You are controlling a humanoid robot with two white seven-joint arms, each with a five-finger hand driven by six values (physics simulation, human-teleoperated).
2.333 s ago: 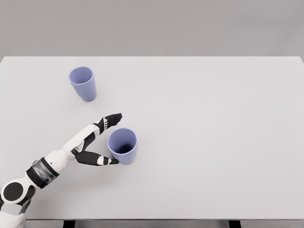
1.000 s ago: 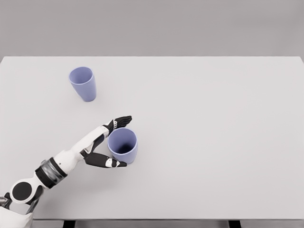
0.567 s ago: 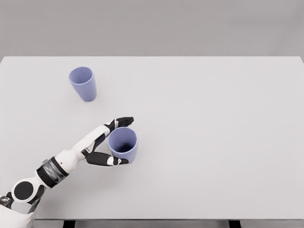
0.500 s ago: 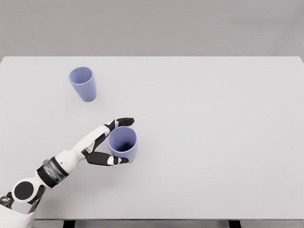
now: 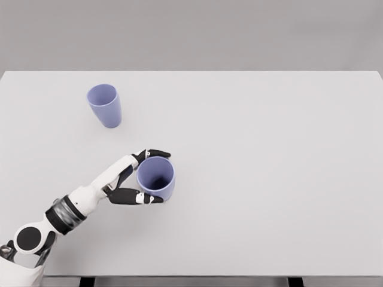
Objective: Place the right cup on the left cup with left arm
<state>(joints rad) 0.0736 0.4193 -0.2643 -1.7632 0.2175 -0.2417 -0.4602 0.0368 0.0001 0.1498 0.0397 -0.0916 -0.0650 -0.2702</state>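
Since the earliest frame, the left hand has slid rightward and closed in on the near lavender cup: its fingers, once stretched flat beside the cup, now curl over the far rim, and the thumb has come in against the near wall. The cup itself has shifted only slightly to the right.

From the head view, this is the only camera, so everything rests on one high angle. The left hand grips the near lavender cup, with dark fingers hooked around its far side and the thumb pressed low on its near-left side. The palm is in view to the left of the cup, but how much of it touches cannot be told. Whether the cup's base rests on the white table or has lifted just off it is also unclear from above; a faint shadow sits at its lower right. The cup stands roughly upright, its open mouth facing the camera.

The far lavender cup stands upright to the far left, well apart from the hand and the gripped cup, mouth open.

The left arm enters from the lower left; its shoulder is cut off by the bottom edge. The table's near edge and two dark legs barely show at the bottom.
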